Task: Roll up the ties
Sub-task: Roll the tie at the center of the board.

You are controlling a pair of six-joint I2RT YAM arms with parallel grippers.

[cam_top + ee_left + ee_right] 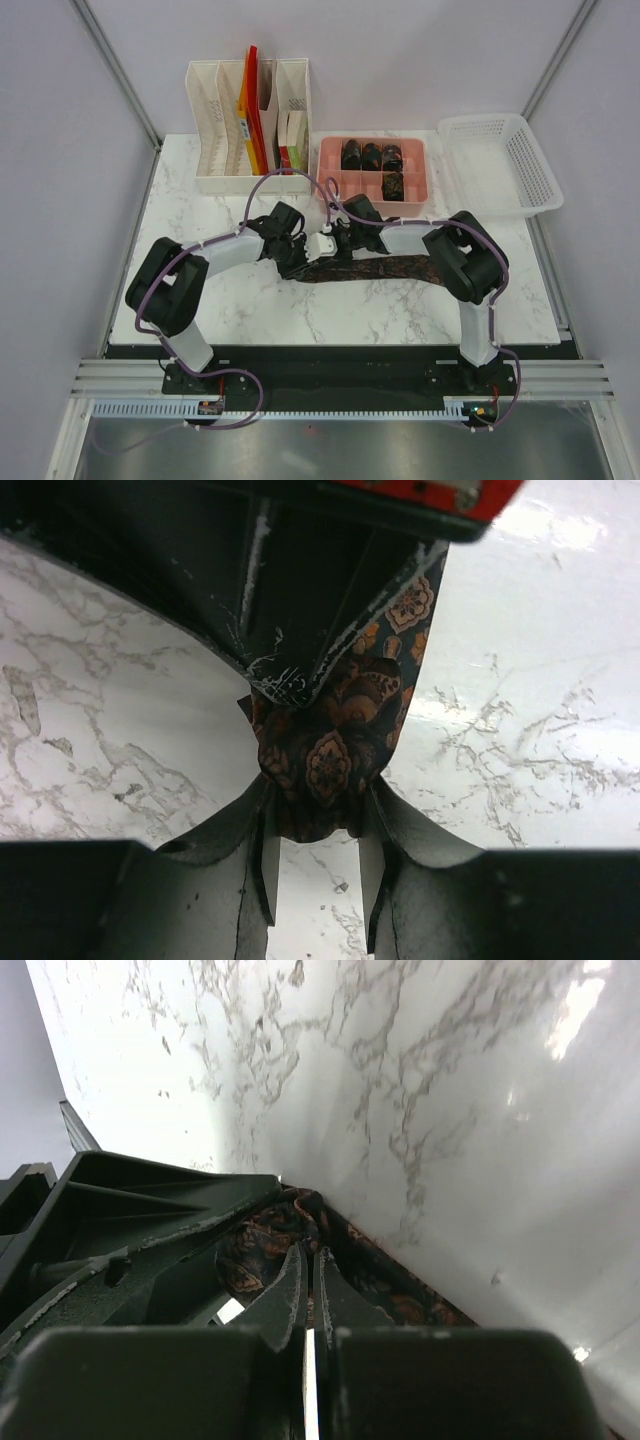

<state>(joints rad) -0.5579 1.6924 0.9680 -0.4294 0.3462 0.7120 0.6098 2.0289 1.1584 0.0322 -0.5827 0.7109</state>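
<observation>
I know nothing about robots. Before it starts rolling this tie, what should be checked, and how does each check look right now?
1. Left hand grips the tie: ok, it clamps both sides of the bunched end.
2. Right hand holds the tie too: cannot tell. It is shut and sits right at the fabric.
3. Rest of the tie lies stretched out on the table: ok.
4. Tray has a free compartment: ok, four rolls are inside and several compartments are empty.
5. Neat first turn formed: cannot tell, the end only looks bunched.
</observation>
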